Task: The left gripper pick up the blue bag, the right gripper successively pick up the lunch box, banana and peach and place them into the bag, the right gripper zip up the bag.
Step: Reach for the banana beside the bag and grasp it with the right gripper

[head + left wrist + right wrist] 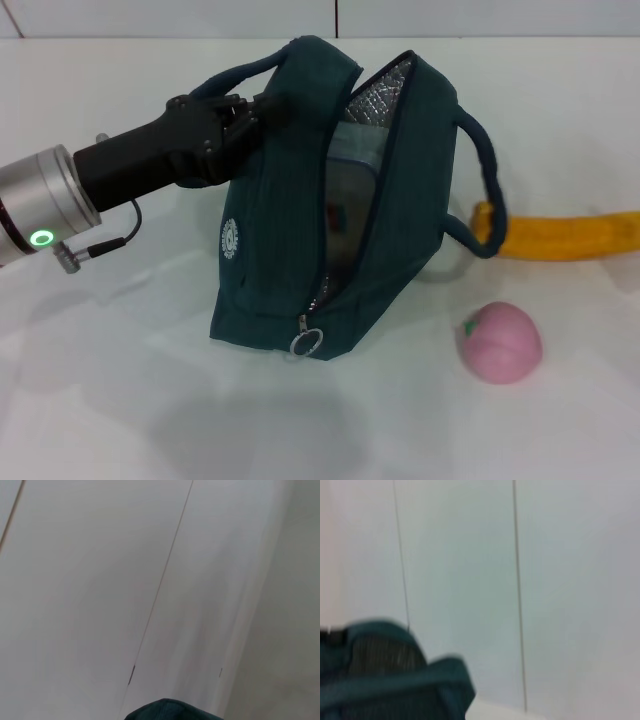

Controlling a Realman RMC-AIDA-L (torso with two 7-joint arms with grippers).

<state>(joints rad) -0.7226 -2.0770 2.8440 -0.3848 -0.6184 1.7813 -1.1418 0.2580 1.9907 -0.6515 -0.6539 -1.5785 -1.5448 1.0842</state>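
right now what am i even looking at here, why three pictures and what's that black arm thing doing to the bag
It is a two-armed robot packing a lunch. The big picture comes from a camera on its head, looking down at a white table. The other two come from cameras on its wrists, and here they mostly show the wall, with a bit of bag fabric at the edge.

The black and silver arm is the robot's left one. Its left gripper has its jaws closed on the left side of the blue bag, holding it up with the zip open. Something pale that may be the lunch box sits inside. A banana and a pink peach lie on the table beside the bag. The right arm is out of sight.
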